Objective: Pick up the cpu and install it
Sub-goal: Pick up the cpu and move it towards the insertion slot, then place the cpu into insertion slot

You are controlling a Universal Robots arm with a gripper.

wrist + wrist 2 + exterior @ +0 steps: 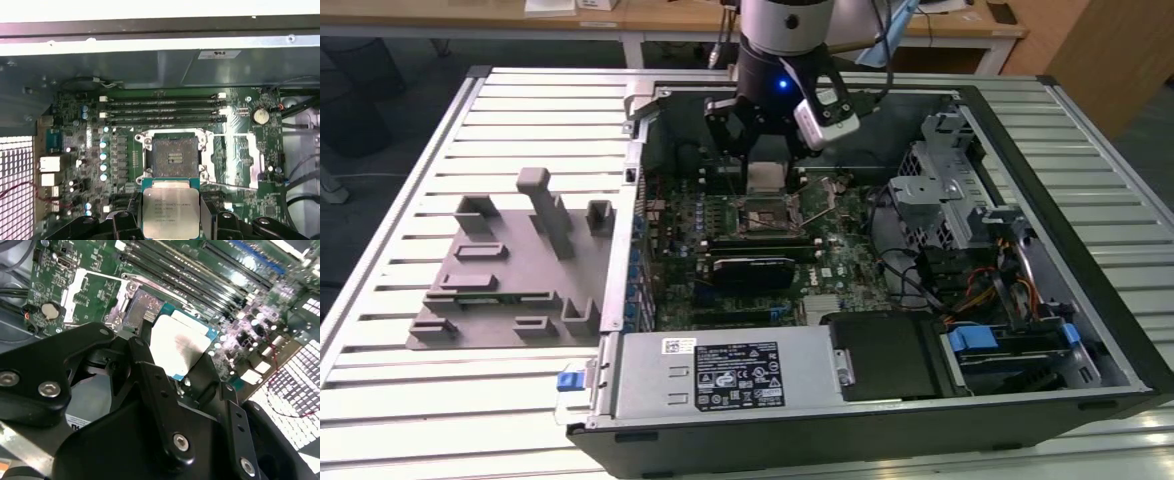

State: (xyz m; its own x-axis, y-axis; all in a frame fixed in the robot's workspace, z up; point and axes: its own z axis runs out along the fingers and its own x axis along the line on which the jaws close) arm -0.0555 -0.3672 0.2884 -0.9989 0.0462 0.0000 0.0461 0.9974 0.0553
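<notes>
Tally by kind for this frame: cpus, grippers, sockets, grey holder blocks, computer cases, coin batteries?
cpu: 1
gripper, shut on the cpu: 1
empty socket: 1
grey holder block: 1
open computer case: 1
coin battery: 1
Total: 6

From my station I see a white slatted table with a grey fixture on the exterior view's left and an open computer case on its right. A green motherboard lies inside the case, and a silver power supply sits against the near wall. In the first wrist view, memory slots run along one side of the open socket, with a coin cell near their end.
</notes>
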